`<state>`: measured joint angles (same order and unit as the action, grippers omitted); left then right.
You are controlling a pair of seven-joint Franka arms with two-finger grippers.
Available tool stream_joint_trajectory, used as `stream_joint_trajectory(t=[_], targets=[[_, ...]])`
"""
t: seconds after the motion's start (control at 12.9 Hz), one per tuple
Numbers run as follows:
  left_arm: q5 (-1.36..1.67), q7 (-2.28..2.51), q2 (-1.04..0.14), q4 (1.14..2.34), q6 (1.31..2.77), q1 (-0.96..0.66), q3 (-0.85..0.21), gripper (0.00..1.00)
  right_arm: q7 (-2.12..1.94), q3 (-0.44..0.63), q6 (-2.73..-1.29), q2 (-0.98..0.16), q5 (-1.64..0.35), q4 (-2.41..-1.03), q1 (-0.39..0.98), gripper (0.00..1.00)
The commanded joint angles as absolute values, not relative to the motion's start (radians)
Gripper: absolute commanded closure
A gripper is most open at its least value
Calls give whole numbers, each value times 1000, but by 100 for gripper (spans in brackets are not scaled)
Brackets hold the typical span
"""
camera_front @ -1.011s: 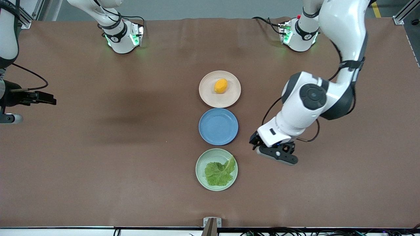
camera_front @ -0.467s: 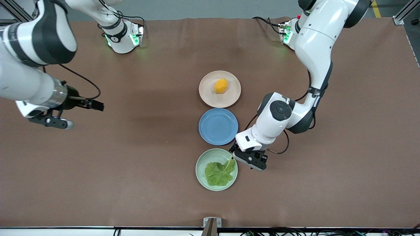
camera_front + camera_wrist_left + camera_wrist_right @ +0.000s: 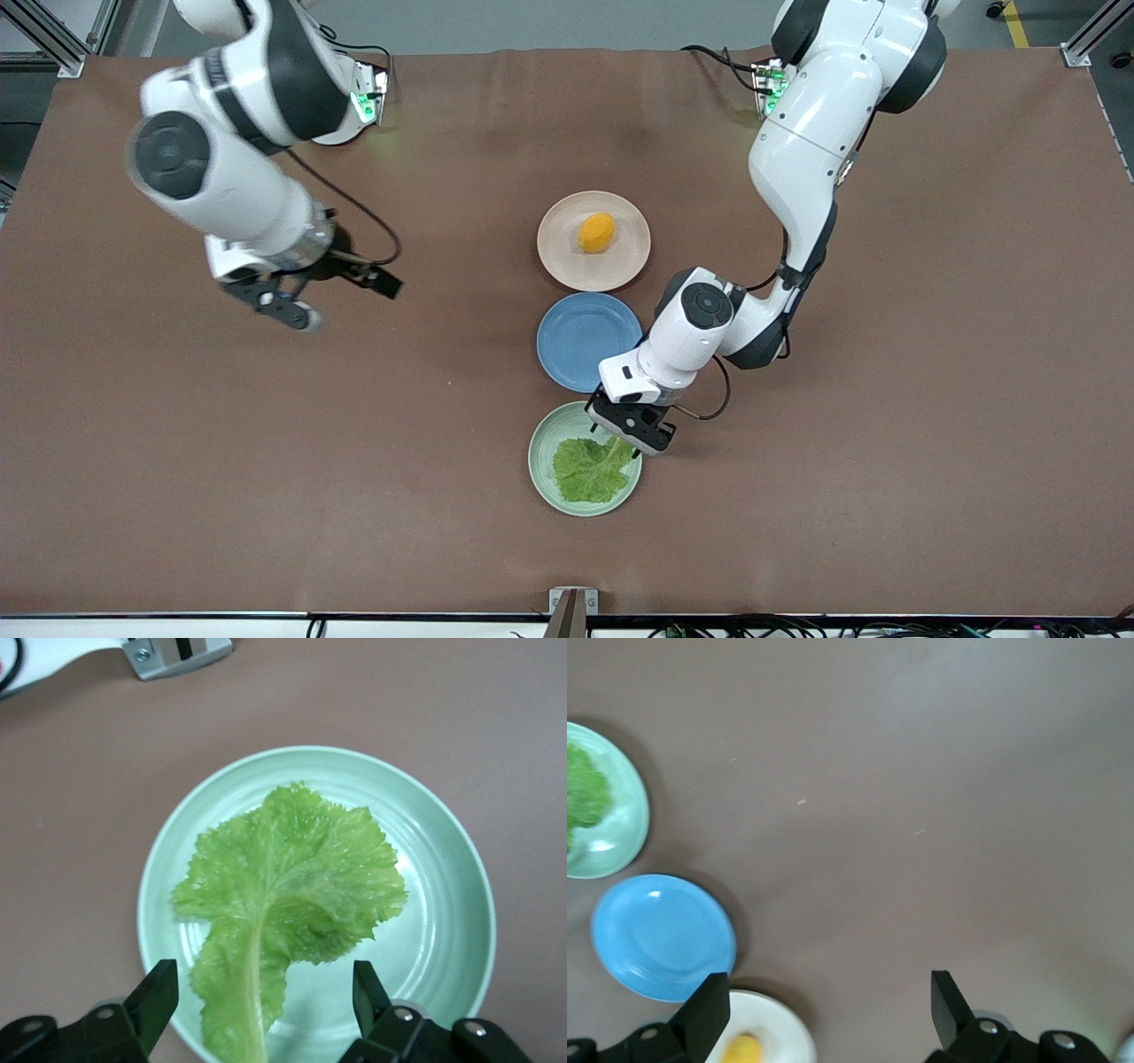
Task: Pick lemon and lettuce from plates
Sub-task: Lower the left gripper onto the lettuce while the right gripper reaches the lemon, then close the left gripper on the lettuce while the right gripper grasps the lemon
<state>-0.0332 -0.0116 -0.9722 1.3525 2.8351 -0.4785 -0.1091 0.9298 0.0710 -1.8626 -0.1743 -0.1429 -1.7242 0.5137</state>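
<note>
Right gripper [image 3: 282, 306] hovering over bare tabletop [image 3: 177, 443], fingers [image 3: 709, 1010] spread wide, empty. Lemon [image 3: 596, 232] on beige plate [image 3: 554, 257], at 12 o'clock from blue plate [image 3: 576, 346]. Lettuce [image 3: 592, 468] on green plate [image 3: 542, 474], at 6 o'clock. Left gripper [image 3: 631, 428] over lettuce stem, fingers [image 3: 159, 992] wide apart, straddling it, holding nothing.

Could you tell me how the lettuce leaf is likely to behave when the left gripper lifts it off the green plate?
The lettuce is one thin, crinkled leaf, so it will probably droop rather than hold its shape. The open left gripper straddles the pale rib, likely the firmest hold. It looks very light, so the green plate should hardly shift.
</note>
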Motion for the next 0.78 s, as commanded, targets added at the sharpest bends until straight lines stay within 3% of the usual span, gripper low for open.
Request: stream_joint_trajectory(t=[0.0,0.16,0.39,0.7], targets=[[-41,-53,-1032,1301,2893,-528,-42,21,1086,83,-2015,-195,-153,-1827,630,0],[-41,-135,-1034,1302,2899,-531,-34,33,1187,84,-2058,-251,-143,-1827,728,0],[-41,-135,-1034,1302,2899,-532,-34,43,1363,86,-2169,-349,-140,-1825,871,0],[-41,-135,-1035,1304,2899,-532,-34,46,1555,86,-2290,-501,-85,-1796,1006,0]])
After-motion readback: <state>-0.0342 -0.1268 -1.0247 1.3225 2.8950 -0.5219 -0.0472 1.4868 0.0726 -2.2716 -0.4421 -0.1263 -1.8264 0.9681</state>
